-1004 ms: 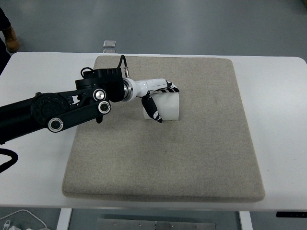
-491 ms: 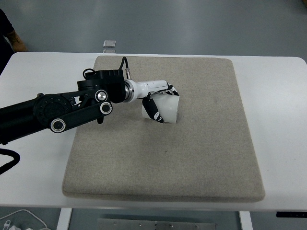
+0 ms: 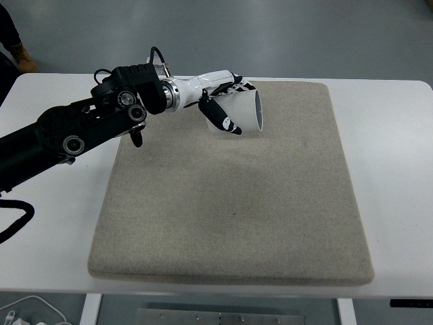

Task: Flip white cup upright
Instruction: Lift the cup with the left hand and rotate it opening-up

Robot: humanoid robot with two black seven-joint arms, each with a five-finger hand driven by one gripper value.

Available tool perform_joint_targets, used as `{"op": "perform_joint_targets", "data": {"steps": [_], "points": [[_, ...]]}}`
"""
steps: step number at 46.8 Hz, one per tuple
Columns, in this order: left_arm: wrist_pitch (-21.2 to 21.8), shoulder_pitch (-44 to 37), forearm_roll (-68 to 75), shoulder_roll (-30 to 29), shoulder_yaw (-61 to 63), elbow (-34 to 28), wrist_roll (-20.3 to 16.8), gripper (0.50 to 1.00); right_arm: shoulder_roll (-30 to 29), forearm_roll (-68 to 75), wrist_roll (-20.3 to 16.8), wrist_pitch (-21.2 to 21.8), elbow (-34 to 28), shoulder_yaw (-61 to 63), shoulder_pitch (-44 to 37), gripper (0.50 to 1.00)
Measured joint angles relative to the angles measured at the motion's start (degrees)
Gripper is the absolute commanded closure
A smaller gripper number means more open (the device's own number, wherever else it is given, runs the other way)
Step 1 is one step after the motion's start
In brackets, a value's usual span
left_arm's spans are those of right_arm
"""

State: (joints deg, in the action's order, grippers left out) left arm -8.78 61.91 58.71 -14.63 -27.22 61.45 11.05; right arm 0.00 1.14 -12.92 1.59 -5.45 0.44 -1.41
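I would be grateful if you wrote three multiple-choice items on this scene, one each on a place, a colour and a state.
1. Over what is the white cup?
A. the bare table
B. the beige mat's far part
C. the floor

2. What colour is the arm's casing behind the left hand?
A. black
B. red
C. yellow

3. How is the cup now?
A. standing upside down
B. lying free on the mat
C. held tilted, mouth facing right

Answers: 1 B, the mat shows under it. 2 A, the links are black. 3 C, fingers wrap it and its round opening faces right.
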Motion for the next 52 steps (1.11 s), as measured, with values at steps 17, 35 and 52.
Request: {"op": "perform_joint_targets", "data": {"steps": [17, 35, 52], "points": [[-2.7, -0.2, -18.3, 0.3, -2.7, -8.8, -13.8, 1.000, 0.0, 0.0, 0.0, 0.0, 0.0, 0.0, 0.0, 0.572], [-5.5, -8.5, -26.1, 1.7, -8.0, -12.9, -27.7, 1.000, 0.0, 0.0, 0.0, 0.0, 0.0, 0.0, 0.0, 0.570], [-12.5, -13.0, -30.5, 4.8, -16.6, -18.6, -33.3, 1.000, 0.0, 0.0, 0.0, 0.0, 0.0, 0.0, 0.0, 0.570]]}}
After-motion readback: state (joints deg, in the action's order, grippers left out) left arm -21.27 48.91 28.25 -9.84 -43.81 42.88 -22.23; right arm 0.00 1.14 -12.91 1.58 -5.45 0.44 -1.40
